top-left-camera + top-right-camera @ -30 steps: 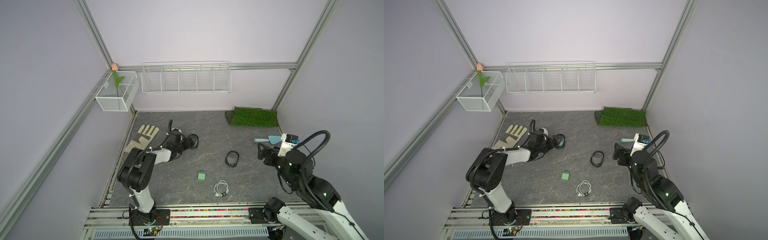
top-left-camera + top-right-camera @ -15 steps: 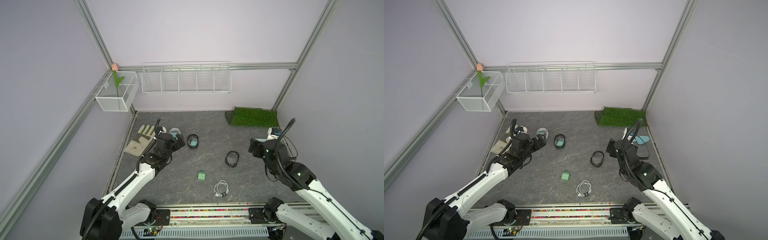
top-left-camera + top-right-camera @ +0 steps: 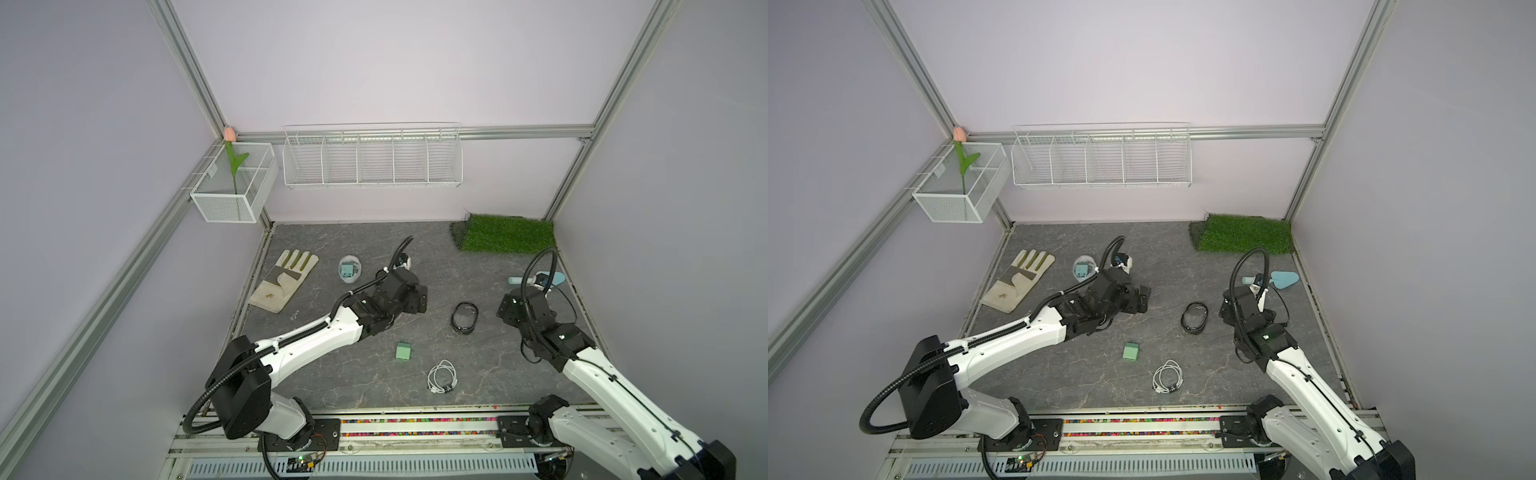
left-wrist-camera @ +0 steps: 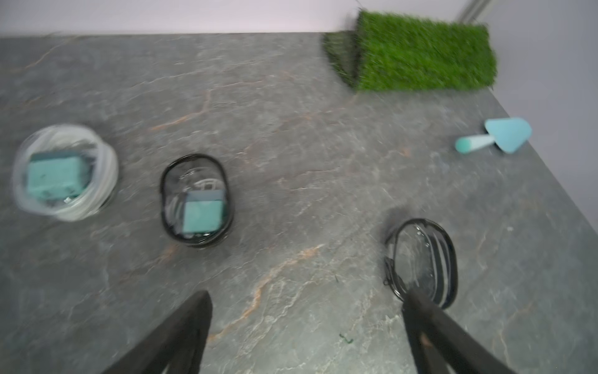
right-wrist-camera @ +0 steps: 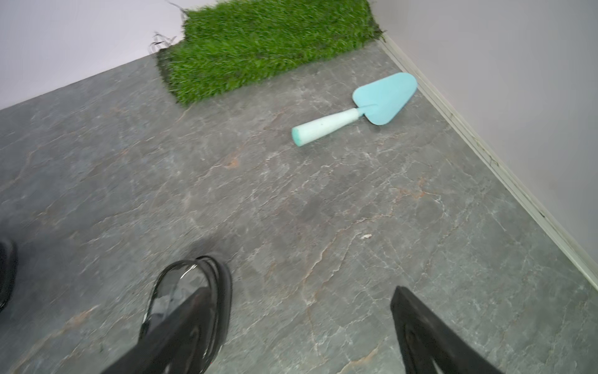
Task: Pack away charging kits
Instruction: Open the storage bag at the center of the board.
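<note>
Left gripper point(image 4: 307, 296) swings away from the glove point(image 3: 286, 282), right gripper point(image 5: 302, 291) moves in by the empty case point(image 3: 464, 318) (both jaws apart, holding nothing). Third kit's probably next: charger block point(image 3: 403, 351) and cable point(image 3: 442, 376) lie loose between the arms.

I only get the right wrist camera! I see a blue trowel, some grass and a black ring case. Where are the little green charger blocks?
Observer: One green charger block lies loose on the table, outside any case.
Operator: Is there a cable too?
Observer: Yes, a coiled white cable lies beside that block, not touching it.
Operator: And the other blocks?
Observer: The left wrist view shows a teal block inside a white-rimmed case and a second teal block inside a black-rimmed case.
</note>
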Controlling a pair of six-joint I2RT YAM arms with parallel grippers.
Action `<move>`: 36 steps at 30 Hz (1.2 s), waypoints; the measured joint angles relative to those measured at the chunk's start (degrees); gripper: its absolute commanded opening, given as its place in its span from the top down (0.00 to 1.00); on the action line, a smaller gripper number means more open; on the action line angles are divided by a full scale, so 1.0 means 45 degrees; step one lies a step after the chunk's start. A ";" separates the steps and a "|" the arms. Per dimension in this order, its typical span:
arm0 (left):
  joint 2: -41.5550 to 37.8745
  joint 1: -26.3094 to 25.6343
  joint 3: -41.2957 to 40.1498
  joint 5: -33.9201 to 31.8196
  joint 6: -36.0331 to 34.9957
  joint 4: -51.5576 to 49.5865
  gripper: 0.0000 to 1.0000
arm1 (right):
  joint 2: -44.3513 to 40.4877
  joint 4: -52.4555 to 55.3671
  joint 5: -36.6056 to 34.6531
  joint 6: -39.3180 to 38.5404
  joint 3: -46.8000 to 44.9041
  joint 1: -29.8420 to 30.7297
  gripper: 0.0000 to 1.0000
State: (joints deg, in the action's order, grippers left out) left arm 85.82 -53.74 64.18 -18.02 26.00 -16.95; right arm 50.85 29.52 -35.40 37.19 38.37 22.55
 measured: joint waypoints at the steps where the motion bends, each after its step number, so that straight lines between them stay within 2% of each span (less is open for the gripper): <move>1: 0.0413 -0.0112 0.0350 -0.0039 -0.0063 0.0039 0.21 | -0.0165 -0.0083 0.0053 0.0117 -0.0272 -0.0359 0.11; 3: 0.1583 -0.0461 0.1418 -0.0287 -0.0228 -0.0151 0.26 | -0.0593 -0.0117 0.0223 0.0340 -0.0850 -0.1248 0.11; 5: 0.2803 -0.0971 0.2603 -0.0559 -0.0355 -0.0534 0.26 | -0.0821 -0.0141 0.0520 0.0529 -0.1190 -0.2176 0.10; 11: 0.6237 -0.2807 0.6149 -0.0957 -0.0918 -0.2268 0.23 | -0.1205 -0.0442 0.1715 0.1020 -0.2123 -0.4959 0.11; 15: 0.8116 -0.3308 0.8432 -0.0835 -0.1122 -0.3575 0.20 | -0.1205 -0.0515 0.2550 0.1078 -0.2356 -0.6086 0.10; 19: 0.9525 -0.3385 1.0127 -0.0772 -0.1166 -0.4799 0.21 | -0.1205 -0.0729 0.3230 0.1073 -0.2380 -0.6674 0.11; 27: 1.2196 -0.3376 1.3070 -0.1753 -0.0942 -0.7349 0.39 | -0.1205 -0.1039 0.4036 0.1064 -0.2448 -0.6824 0.10; 33: 1.2483 -0.3381 1.3576 -0.1812 -0.0933 -0.8009 0.45 | -0.1209 -0.1122 0.4449 0.1064 -0.2458 -0.6824 0.10; 35: 1.2483 -0.3381 1.3576 -0.1817 -0.0957 -0.8072 0.52 | -0.1205 -0.1151 0.4527 0.1069 -0.2463 -0.6824 0.10; 36: 1.2483 -0.3381 1.3580 -0.1817 -0.0981 -0.8121 0.59 | -0.1205 -0.1175 0.4561 0.1069 -0.2463 -0.6824 0.10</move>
State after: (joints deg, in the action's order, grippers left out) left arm 141.99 -68.95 125.29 -26.20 21.58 -53.49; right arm 45.43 24.23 -14.87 42.00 27.29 -8.16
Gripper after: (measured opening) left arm 0.490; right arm 0.896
